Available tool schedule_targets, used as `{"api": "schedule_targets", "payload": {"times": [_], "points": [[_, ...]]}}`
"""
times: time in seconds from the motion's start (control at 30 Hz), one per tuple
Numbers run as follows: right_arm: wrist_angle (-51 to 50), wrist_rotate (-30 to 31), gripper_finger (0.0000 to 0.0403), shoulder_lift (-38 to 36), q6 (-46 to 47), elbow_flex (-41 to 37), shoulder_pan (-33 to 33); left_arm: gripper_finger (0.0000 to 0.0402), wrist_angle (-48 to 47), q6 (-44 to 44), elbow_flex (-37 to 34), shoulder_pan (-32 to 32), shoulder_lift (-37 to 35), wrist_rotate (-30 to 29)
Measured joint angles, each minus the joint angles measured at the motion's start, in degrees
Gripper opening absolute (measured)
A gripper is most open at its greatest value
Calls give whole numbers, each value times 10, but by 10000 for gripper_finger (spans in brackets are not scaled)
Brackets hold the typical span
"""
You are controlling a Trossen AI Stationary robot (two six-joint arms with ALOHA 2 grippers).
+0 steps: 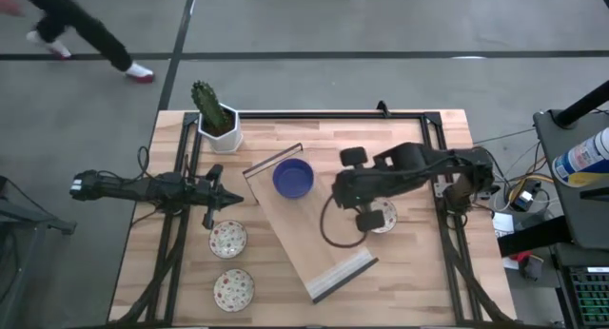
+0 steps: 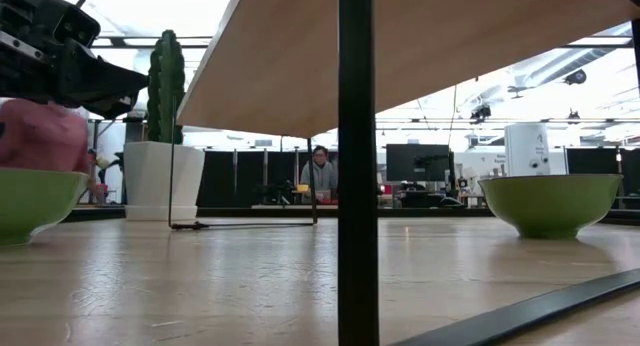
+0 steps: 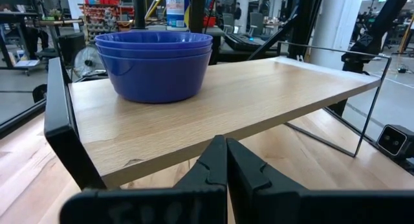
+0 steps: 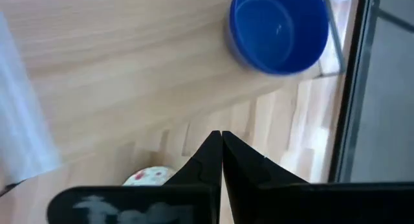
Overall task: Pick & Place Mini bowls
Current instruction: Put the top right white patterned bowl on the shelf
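While blue bowls (image 1: 293,178) sit stacked on the raised shelf (image 1: 314,243) | right gripper (image 1: 366,213), jaws closed empty, beside shelf over patterned bowl (image 1: 383,216) | left gripper (image 1: 234,202), jaws closed, opposite side.

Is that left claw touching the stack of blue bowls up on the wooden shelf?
Apart. The left wrist view shows the left gripper, fingers shut, with bare shelf between it and the blue bowls.

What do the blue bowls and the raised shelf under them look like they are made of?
The blue bowls, stacked, look like glossy plastic or glazed ceramic: a smooth, even cobalt surface with soft highlights; which one is unclear. The raised shelf looks like pale wood with visible grain, matte, on thin black metal legs.
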Motion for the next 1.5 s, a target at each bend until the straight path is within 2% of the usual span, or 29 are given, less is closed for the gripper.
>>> {"api": "schedule_targets", "payload": {"times": [0.17,0.53,0.87,1.07,1.3,1.5], "points": [[0,0,8,-44,54,-79,22,0,0,0,0,0,0,0],[12,11,8,-150,173,-312,58,0,0,0,0,0,0,0],[160,-10,10,-244,256,-499,125,0,0,0,0,0,0,0],[238,-24,51,-246,269,-576,143,0,0,0,0,0,0,0],[242,-25,120,-240,321,-632,154,0,0,0,0,0,0,0],[285,-22,140,-240,323,-678,189,0,0,0,0,0,0,0]]}}
